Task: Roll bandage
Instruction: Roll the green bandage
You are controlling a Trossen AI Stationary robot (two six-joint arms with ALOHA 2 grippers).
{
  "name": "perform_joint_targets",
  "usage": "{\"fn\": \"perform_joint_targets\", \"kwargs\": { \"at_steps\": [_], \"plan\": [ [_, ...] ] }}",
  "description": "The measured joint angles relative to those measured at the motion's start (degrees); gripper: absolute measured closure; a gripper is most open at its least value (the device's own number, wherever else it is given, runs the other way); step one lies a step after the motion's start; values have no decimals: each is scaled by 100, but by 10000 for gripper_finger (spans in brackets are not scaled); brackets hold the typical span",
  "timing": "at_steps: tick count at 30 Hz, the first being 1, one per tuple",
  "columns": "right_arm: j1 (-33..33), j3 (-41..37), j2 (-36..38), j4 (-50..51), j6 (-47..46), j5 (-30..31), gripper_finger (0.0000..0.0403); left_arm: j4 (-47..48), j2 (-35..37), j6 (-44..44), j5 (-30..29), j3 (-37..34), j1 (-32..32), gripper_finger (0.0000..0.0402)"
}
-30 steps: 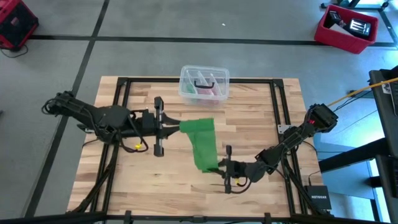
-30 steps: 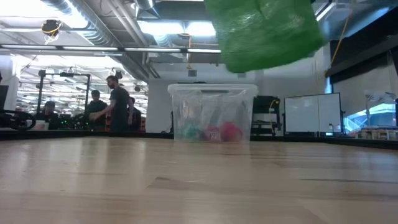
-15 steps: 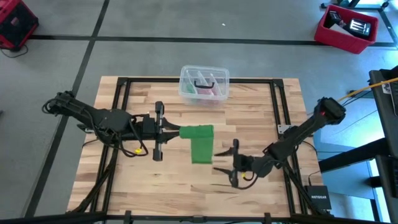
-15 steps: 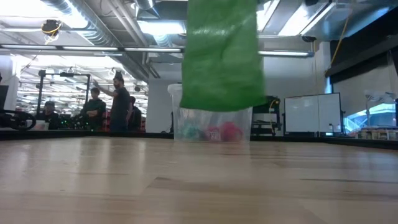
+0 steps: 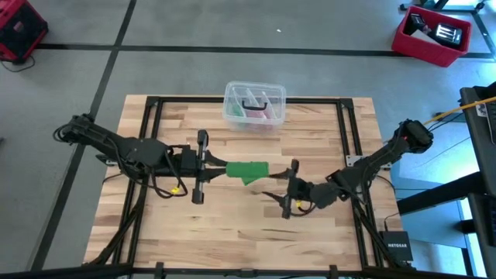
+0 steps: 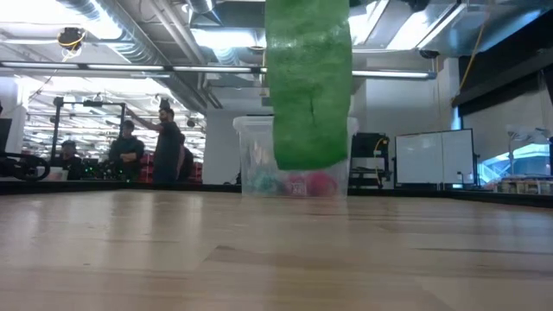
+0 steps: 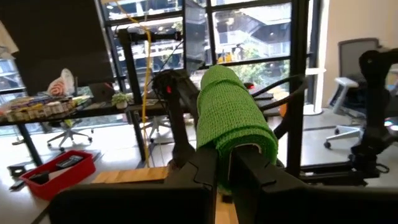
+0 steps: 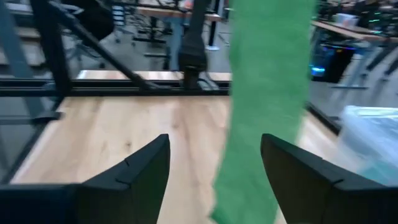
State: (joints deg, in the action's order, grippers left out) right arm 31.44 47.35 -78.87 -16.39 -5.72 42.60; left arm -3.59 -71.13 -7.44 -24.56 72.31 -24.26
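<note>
Bandage (image 5: 248,170) hangs from my left gripper (image 5: 218,163) over the middle of the wooden table (image 5: 170,225). My left fingers are pressed together on one end of it, and the bright green strip drapes down from there. From the level camera it looks like a long green band (image 6: 308,82) dropping from above, and its loose end does not touch the tabletop. From my left wrist, the green cloth (image 7: 233,121) bulges up over my two dark fingers (image 7: 202,168) like a soft roll.

My right gripper (image 5: 280,198) sits just beside the bandage, on the side away from my left arm. Its jaws are wide apart and hold nothing. From my right wrist, the green strip (image 8: 267,99) hangs in front of my two spread fingers (image 8: 140,168), a little way off, and I am not touching it.

A clear plastic box (image 5: 254,105) stands at the far edge of the table, with pink and teal-green things inside. The bandage hangs in front of it in the level view. Some people (image 6: 164,142) stand in the room far behind the table.
</note>
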Motion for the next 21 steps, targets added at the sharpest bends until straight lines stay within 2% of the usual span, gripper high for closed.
{"fn": "perform_joint_targets", "kwargs": {
  "at_steps": [13, 15, 18, 21],
  "plan": [
    [90, -2, 415, 2, 268, 2, 150, -8, -12, -51, 40, 0, -163, 384],
    [61, -2, 379, -127, 118, -285, 150, -15, -12, -55, 41, 0, -163, 384],
    [-119, 0, 90, -659, 5, -1035, 150, -29, -14, -59, 39, 0, -163, 384],
    [-178, -10, -230, -1330, 140, -1210, 150, -30, -14, -67, 39, 0, -162, 384]
  ]
}}
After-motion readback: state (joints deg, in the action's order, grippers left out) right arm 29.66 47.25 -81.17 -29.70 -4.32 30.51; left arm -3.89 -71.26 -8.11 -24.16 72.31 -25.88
